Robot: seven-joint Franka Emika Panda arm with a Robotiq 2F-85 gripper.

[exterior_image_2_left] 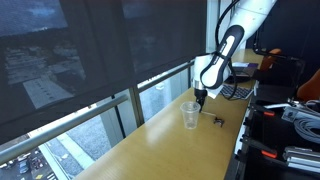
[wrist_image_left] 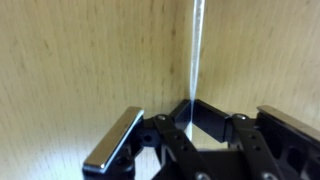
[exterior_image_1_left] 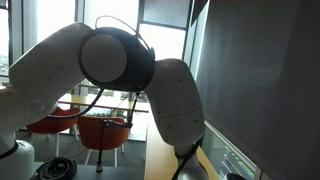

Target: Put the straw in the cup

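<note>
In the wrist view a thin, clear straw point(wrist_image_left: 195, 50) runs straight out over the wooden table top, one end pinched between the pads of my gripper point(wrist_image_left: 190, 112), which is shut on it. In an exterior view the gripper point(exterior_image_2_left: 201, 97) hangs low over the counter, just beside and slightly above a clear plastic cup point(exterior_image_2_left: 190, 115) that stands upright. The straw shows as a thin pale line there. The cup does not show in the wrist view.
A small dark object point(exterior_image_2_left: 217, 120) lies on the long wooden counter point(exterior_image_2_left: 160, 140) near the cup. A window with a blind point(exterior_image_2_left: 90, 60) runs along the counter's far side. Cables and equipment point(exterior_image_2_left: 290, 120) crowd the near side. The arm point(exterior_image_1_left: 120, 70) blocks most of an exterior view.
</note>
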